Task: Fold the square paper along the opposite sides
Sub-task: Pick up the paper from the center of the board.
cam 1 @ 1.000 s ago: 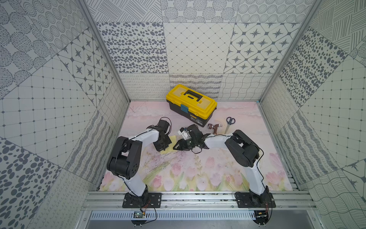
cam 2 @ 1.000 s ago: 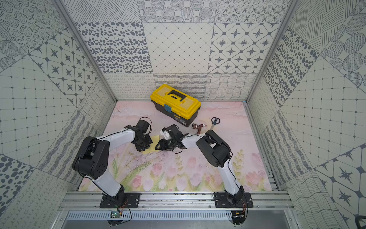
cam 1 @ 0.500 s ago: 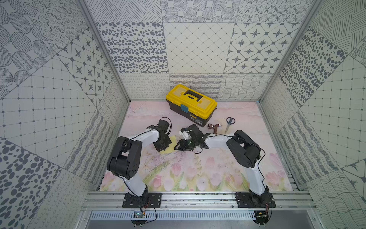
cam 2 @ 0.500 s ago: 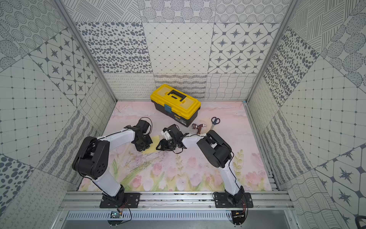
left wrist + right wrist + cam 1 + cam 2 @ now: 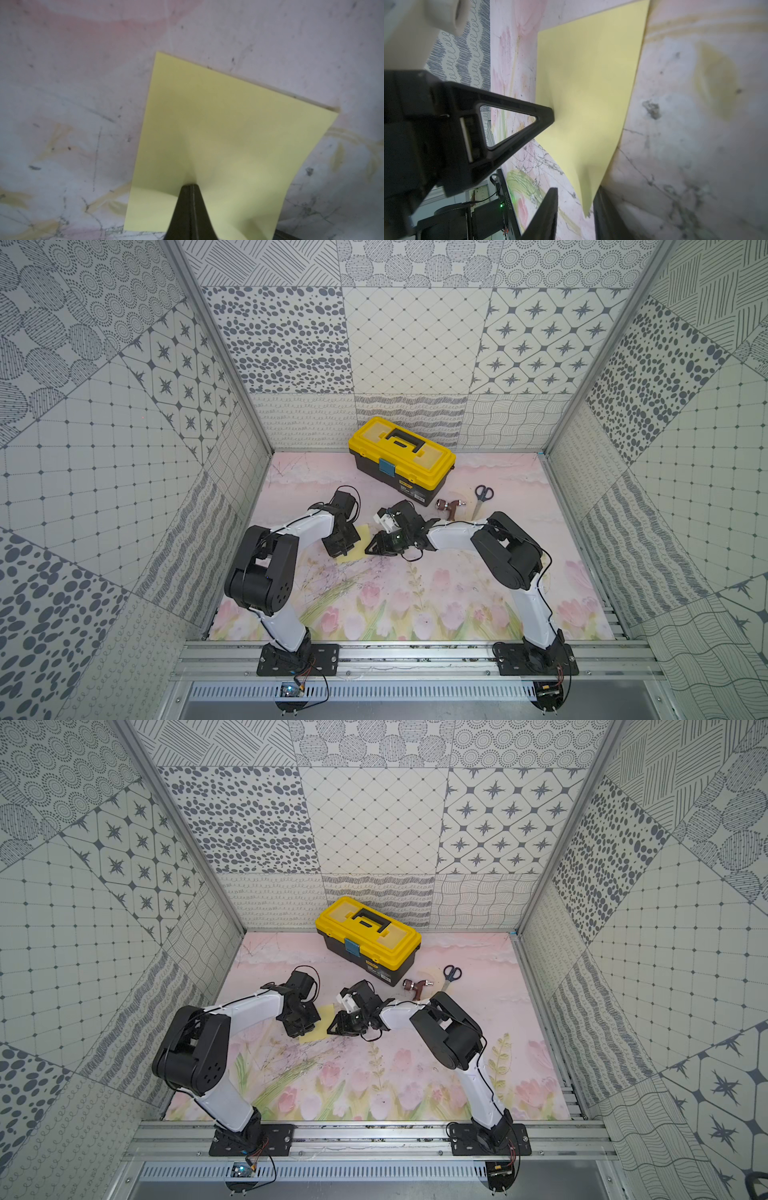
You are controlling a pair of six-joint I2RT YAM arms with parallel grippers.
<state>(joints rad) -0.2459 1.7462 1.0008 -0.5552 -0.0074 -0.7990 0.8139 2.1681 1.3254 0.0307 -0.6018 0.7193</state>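
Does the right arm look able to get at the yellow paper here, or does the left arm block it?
Probably yes. The right tool, open, has a fingertip at the edge of the square paper; the left tool bears on the far side, leaving that edge free.

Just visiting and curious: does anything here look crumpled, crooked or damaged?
Yes: the square paper isn't flat. It puckers where the shut left gripper presses down on it, and one side curls up off the scuffed floral mat. No tear shows.

2 top views look down; wrist views closely share the square paper [image 5: 228,135].
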